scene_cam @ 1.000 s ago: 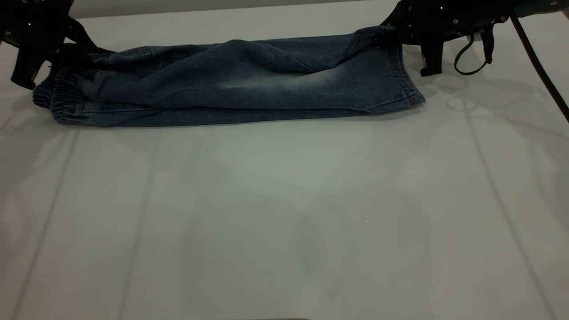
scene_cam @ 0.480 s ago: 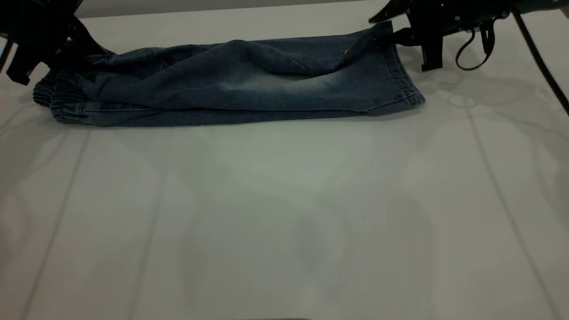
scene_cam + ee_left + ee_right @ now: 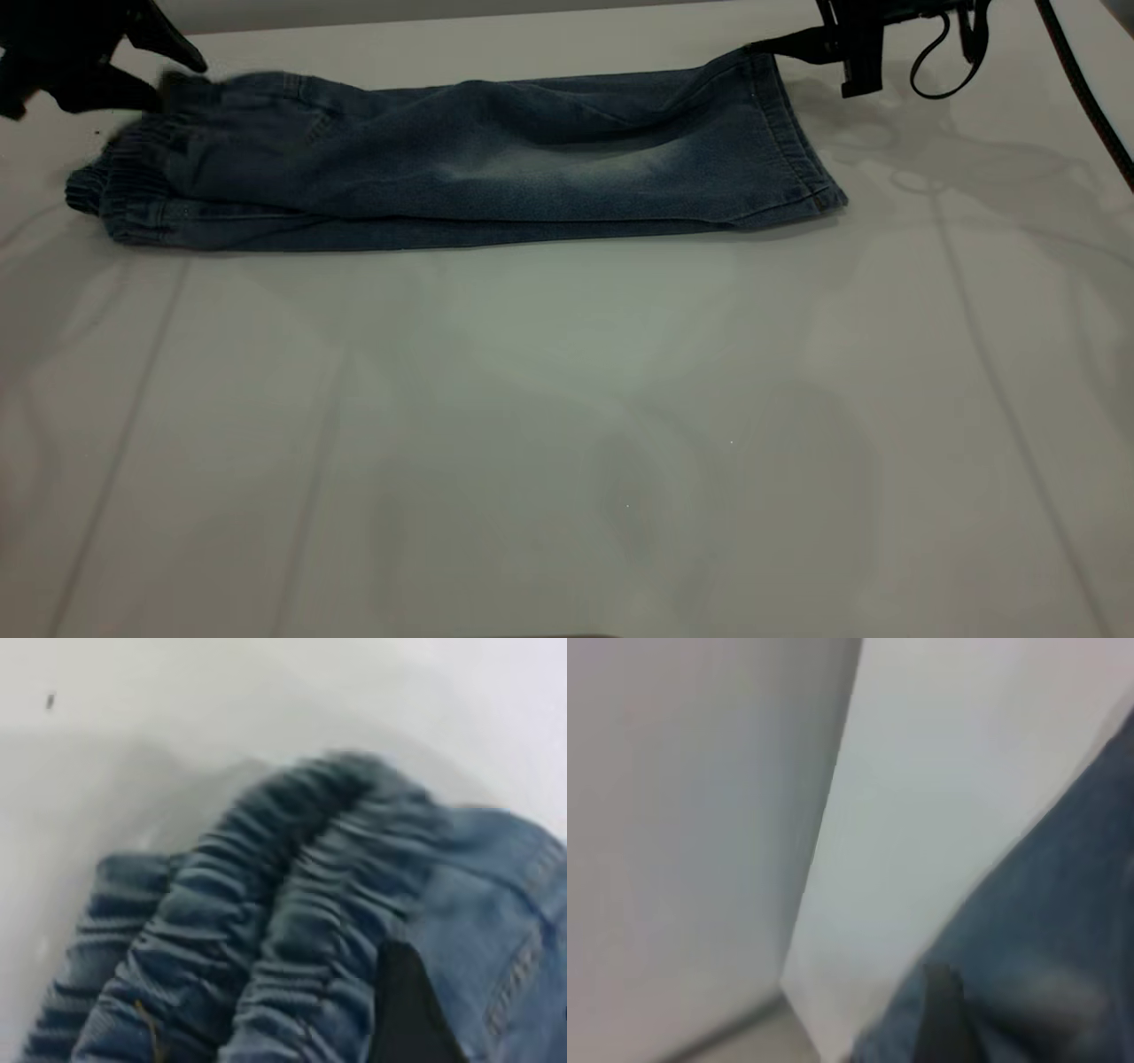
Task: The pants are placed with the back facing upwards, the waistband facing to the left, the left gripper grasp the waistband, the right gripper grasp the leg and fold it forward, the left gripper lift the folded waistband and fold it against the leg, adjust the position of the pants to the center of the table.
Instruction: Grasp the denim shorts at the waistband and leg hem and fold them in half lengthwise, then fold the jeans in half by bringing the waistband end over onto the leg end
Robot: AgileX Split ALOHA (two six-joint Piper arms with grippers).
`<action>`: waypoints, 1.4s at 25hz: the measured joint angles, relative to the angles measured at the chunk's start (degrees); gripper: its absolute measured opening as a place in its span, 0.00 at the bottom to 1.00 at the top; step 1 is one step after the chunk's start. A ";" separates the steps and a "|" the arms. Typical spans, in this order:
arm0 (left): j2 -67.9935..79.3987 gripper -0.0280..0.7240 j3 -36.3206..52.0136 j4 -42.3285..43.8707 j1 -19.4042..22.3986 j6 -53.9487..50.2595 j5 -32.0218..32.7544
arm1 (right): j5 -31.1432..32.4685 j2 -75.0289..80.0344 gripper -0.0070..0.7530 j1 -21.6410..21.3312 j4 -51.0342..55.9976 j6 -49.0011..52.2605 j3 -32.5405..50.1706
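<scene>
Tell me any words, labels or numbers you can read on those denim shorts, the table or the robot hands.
None can be read.
The pants show plain denim, with no label or lettering in view.
The waistband shows only gathered fabric and stitching.
The table is unmarked.
The left hand and right hand carry no legible marking.

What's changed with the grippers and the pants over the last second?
Both grippers let go and pulled up and away: the left gripper now hangs open off the waistband, and the right gripper has risen beside the leg hem corner. The lifted folds settled flatter. The pants stayed folded lengthwise in place.
</scene>
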 joint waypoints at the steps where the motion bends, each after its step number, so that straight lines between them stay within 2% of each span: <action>1: -0.26 0.53 0.00 0.00 0.00 2.03 0.07 | 1.80 0.00 0.54 0.00 0.00 -2.19 0.00; 6: -2.70 0.63 0.00 1.37 0.47 7.41 5.30 | 11.43 0.00 0.59 0.00 -0.23 -10.66 0.00; 11: -4.17 0.76 0.00 9.41 3.76 5.21 13.58 | 18.11 0.00 0.63 0.15 -0.47 -16.04 0.00; 15: -3.33 0.78 0.00 15.65 6.99 -2.31 17.99 | 18.73 0.00 0.63 0.85 -1.12 -17.23 0.00; 18: -1.87 0.78 0.00 16.81 8.73 -6.17 20.44 | 18.88 0.00 0.63 1.63 -1.41 -18.12 0.00; 27: 2.25 0.78 0.00 18.29 9.14 -13.88 24.51 | 19.15 0.00 0.63 2.03 -1.57 -18.82 0.00; 35: 4.56 0.78 0.00 19.24 9.14 -15.43 23.88 | 19.15 0.00 0.63 2.03 -1.52 -18.84 0.00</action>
